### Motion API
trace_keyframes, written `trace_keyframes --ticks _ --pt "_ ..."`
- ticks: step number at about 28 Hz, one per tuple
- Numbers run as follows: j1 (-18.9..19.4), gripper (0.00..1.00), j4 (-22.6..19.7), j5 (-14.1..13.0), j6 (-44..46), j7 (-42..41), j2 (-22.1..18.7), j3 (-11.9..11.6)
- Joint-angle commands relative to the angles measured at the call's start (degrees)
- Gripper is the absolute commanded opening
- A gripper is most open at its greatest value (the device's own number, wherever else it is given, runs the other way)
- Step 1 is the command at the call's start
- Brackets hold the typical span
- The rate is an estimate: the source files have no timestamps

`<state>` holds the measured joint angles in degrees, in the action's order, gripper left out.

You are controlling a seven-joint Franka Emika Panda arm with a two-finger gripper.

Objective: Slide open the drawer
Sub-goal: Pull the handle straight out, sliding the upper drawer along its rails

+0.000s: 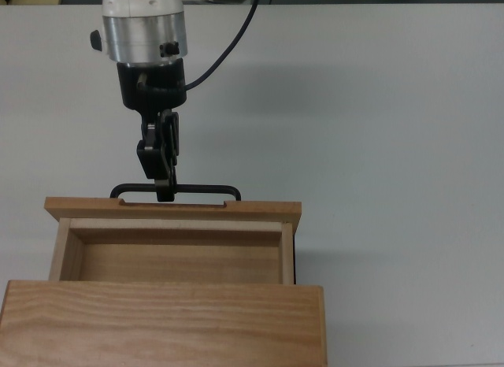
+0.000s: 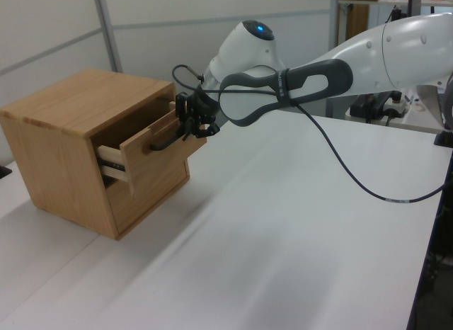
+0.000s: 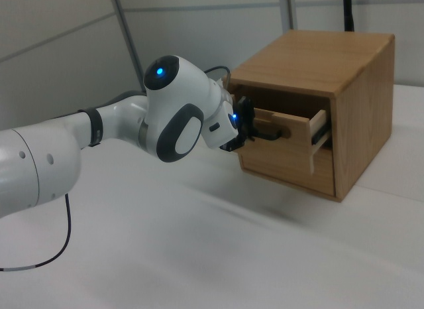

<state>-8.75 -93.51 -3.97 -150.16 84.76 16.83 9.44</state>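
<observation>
The light wooden drawer stands partly pulled out of its cabinet, and its inside looks bare. A thin black wire handle runs along the front panel. My gripper reaches down the top view onto the left half of that handle, its tip overlapping the bar. In the left view the gripper sits at the right end of the handle on the drawer. The right view shows the gripper against the handle of the drawer.
The cabinet stands on a white table that stretches away from the drawer front. A black cable hangs from the arm. A second, lower drawer front is closed. Walls and equipment lie beyond the table edges.
</observation>
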Motion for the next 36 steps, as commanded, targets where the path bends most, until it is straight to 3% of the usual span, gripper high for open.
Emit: trace_keyframes --ticks 1,12,36 --pt "0.5 0.0 -0.2 -0.4 0.0 -1.0 -0.7 -0.3" --pt "0.7 0.0 -3.7 -0.3 7.1 -1.1 -5.3 -0.1" --pt "0.6 0.0 -3.8 -0.3 33.9 -1.8 -11.5 -0.2"
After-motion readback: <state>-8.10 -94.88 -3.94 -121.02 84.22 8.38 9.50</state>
